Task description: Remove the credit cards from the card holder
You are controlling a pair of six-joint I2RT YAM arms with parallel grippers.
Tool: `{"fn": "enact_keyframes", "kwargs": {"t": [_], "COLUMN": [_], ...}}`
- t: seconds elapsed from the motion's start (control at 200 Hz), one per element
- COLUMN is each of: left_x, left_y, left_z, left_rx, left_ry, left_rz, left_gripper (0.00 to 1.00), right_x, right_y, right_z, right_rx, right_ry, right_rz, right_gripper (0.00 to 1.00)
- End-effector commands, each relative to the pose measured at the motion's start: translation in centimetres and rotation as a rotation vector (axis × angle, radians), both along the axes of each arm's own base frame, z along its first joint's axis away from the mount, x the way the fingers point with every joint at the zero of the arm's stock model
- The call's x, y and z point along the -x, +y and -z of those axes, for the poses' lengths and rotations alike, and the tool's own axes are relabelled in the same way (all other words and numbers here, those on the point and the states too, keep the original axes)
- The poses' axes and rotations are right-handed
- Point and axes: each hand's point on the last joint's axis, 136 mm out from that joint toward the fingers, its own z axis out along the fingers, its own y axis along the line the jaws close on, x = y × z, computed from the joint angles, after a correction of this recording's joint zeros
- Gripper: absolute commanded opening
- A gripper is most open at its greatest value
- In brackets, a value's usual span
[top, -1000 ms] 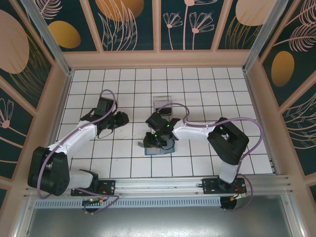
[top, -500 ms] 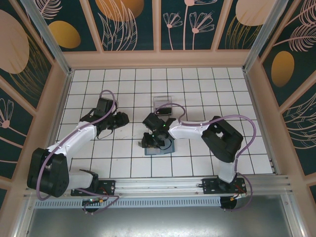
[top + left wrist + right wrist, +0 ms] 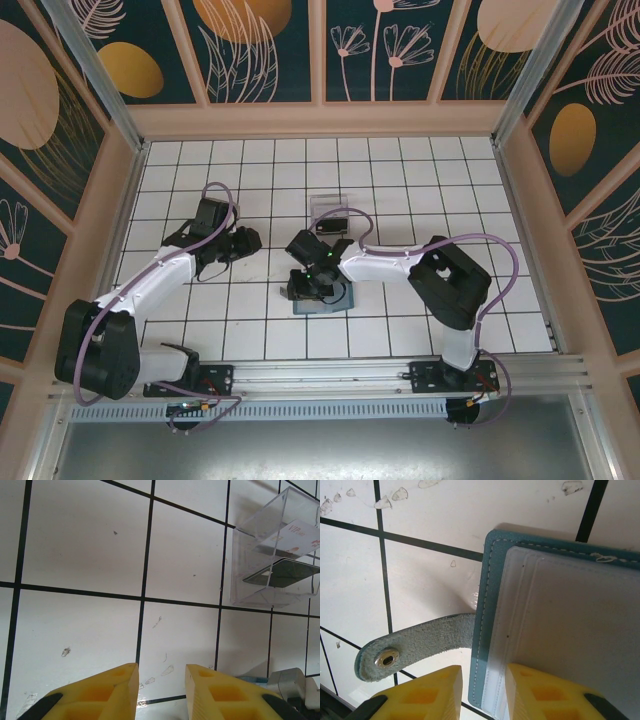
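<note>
- Two cards (image 3: 286,571) lay in the clear box (image 3: 245,587), one whitish above one dark; the box stood on the tiles (image 3: 75,545), just beyond the holder (image 3: 340,303).
- My left gripper (image 3: 161,687) hung over bare tile near the box, jaws a little apart with nothing between them.
- My right gripper (image 3: 482,690) was low over the holder, jaws a little apart astride its strap-side edge; I could not tell whether they touched it.
- The holder lay open and flat near the middle of the tiles, pale inner panel (image 3: 580,630) up, its snap strap (image 3: 415,642) spread out onto the tile.
</note>
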Motion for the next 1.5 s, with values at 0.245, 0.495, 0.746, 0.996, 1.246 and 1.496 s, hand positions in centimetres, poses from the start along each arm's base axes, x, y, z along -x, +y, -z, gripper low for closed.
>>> {"fn": "enact_keyframes", "kwargs": {"t": [0.245,0.495,0.746,0.996,1.246,1.496], "left_x": [-0.1,-0.1,-0.3,-0.3,-0.3,-0.4], "left_y": [-0.3,-0.4,-0.5,-0.5,-0.7,-0.9], "left_z": [-0.3,-0.3,-0.4,-0.5,-0.3,-0.4], "left_rx": [0.01,0.018,0.02,0.017,0.023,0.027], "left_ry": [0.004,0.005,0.004,0.003,0.009,0.008], "left_rz": [0.021,0.022,0.025,0.03,0.039,0.051], "left_gripper": [0.3,0.31,0.3,0.3,0.31,0.3], "right_x": [0.4,0.3,-0.3,-0.8,-1.2,-0.7], "right_y": [-2.0,-3.0,-4.1,-5.0,-4.4,0.4], "right_z": [-0.2,-0.3,-0.4,-0.4,-1.5,-2.4], "right_rx": [0.068,0.106,0.219,0.364,0.369,0.112], "right_ry": [-0.028,-0.043,-0.084,-0.142,-0.183,-0.13], "right_rz": [0.02,0.037,0.056,0.06,0.067,0.032], "right_gripper": [0.3,0.31,0.32,0.34,0.36,0.36]}}
